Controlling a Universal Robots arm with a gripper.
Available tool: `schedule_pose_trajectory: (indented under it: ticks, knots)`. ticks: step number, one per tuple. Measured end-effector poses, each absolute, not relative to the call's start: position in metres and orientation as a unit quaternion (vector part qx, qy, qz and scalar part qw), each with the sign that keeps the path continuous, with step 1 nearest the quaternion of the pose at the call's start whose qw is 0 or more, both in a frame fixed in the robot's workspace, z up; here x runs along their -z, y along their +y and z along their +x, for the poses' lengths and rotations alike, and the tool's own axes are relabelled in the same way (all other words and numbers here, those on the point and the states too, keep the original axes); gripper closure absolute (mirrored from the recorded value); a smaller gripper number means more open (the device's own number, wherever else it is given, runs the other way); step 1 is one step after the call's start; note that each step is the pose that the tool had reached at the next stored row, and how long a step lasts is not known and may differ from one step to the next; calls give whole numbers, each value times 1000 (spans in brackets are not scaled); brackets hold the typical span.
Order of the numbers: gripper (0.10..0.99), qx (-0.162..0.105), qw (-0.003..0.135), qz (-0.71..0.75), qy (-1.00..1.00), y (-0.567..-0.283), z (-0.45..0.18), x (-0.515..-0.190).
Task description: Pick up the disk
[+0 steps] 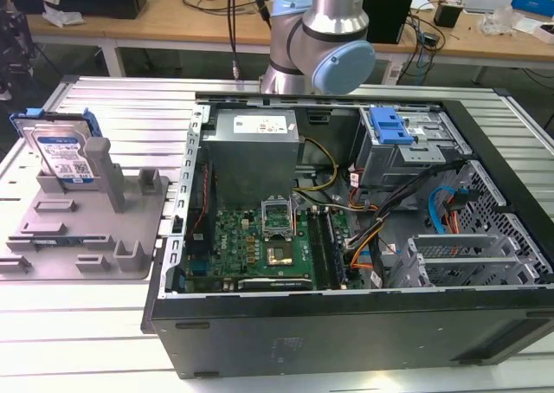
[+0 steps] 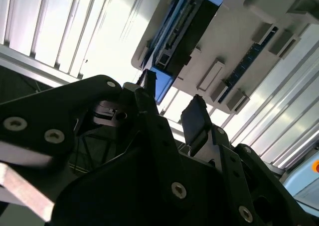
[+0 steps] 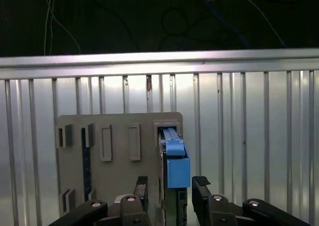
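Jaws spread, nothing pinched. The gripper (image 3: 171, 186) is lined up on the disk (image 3: 177, 167). In the first wrist view the disk's blue frame end sits in the gap, one of the fingertips (image 3: 142, 185) on either side, clearance both ways, no contact. In the second wrist view the disk lies ahead of the tips and apart from them, standing on edge in the grey fixture (image 2: 239, 47), which rests on the slatted table (image 3: 249, 136) beyond. My read: this is the pre-grasp alignment step, approach not finished. A good grab calls for a straight run-in along the disk's plane, keeping it centred, then closing on the two flat faces. Watch the fixture post (image 1: 98, 172) just beside the disk: one fingertip gets little room there and may clip it.
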State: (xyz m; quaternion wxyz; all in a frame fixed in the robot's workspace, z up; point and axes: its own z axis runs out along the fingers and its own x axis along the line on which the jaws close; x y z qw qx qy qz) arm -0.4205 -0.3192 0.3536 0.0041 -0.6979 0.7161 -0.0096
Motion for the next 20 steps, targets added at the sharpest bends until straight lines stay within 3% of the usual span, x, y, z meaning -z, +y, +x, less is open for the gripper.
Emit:
schedule_pose_trajectory:
  ticks: [20]
  knots:
    - [604,8,3,-712,702,-315,-421,-344]
